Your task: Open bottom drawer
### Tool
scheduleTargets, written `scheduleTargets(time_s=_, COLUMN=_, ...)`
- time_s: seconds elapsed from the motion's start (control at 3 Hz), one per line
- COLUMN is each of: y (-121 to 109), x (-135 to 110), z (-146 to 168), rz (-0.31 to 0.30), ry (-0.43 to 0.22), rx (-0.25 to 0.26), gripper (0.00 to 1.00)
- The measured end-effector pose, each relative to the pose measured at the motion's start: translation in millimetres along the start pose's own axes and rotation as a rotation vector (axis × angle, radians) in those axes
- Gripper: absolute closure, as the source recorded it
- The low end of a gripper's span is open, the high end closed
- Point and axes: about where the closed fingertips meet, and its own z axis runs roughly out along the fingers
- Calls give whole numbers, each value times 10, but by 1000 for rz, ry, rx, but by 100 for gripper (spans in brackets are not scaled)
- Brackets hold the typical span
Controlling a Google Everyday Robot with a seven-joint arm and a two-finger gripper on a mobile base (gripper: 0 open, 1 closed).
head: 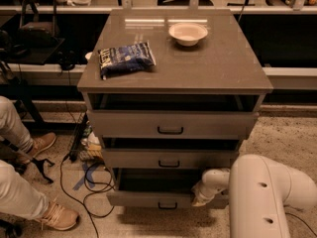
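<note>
The grey-brown cabinet (pixel 173 68) has three drawers. The bottom drawer (pixel 143 199) is the lowest and slimmest front, with a small black bar handle (pixel 167 205) at its centre. It stands pulled out some way, with a dark gap showing above its front. My gripper (pixel 200 197) is at the right part of the bottom drawer's front, right of the handle, at the end of my white arm (pixel 262 197). The arm covers the drawer's right end.
A blue snack bag (pixel 126 58) and a white bowl (pixel 187 33) lie on the cabinet top. The top drawer (pixel 171 124) and middle drawer (pixel 168 158) stand slightly out. A seated person's legs and shoes (pixel 29 182) and floor cables (pixel 84 177) are at the left.
</note>
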Motion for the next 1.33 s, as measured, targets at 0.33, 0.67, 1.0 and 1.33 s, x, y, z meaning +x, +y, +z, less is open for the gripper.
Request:
scheduleTargets(time_s=0.33, y=146, x=-24, z=-103, rz=1, ry=0, rx=15, gripper=84)
scheduleTargets(time_s=0.67, y=170, x=-27, z=-104, rz=1, ry=0, rx=16, gripper=76)
scheduleTargets(time_s=1.0, y=186, x=-32, z=-88, rz=1, ry=-1, rx=13, gripper=53)
scheduleTargets(time_s=1.33, y=210, x=-37, z=-65, rz=0, ry=0, rx=8, gripper=21)
